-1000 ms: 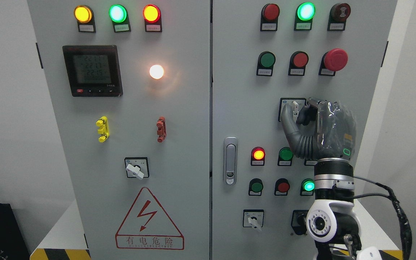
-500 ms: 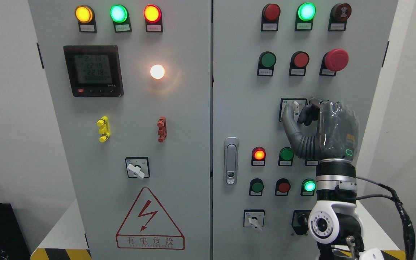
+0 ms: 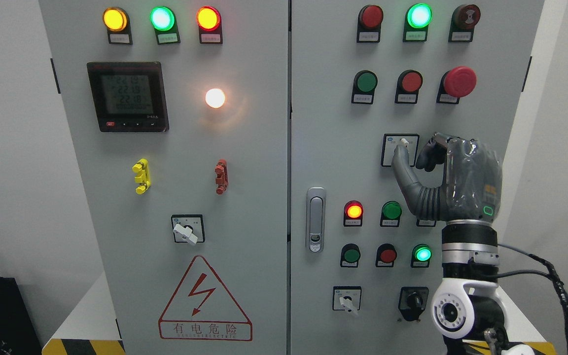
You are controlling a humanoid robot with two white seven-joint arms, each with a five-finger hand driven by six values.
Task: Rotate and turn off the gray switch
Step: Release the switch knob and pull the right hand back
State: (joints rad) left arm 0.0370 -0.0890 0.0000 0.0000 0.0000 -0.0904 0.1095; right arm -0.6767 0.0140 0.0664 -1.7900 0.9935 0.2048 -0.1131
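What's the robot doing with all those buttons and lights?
The robot's right hand is up at a big gray cabinet full of buttons and lights. It is at a small gray switch on the cabinet's right door. Its thumb rests by the knob and its other fingers curl just to the right, so it does not seem to be gripping it. The other arm is out of sight.

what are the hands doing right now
left hand: not in view
right hand: at the gray switch, thumb beside its knob; a firm grip cannot be told
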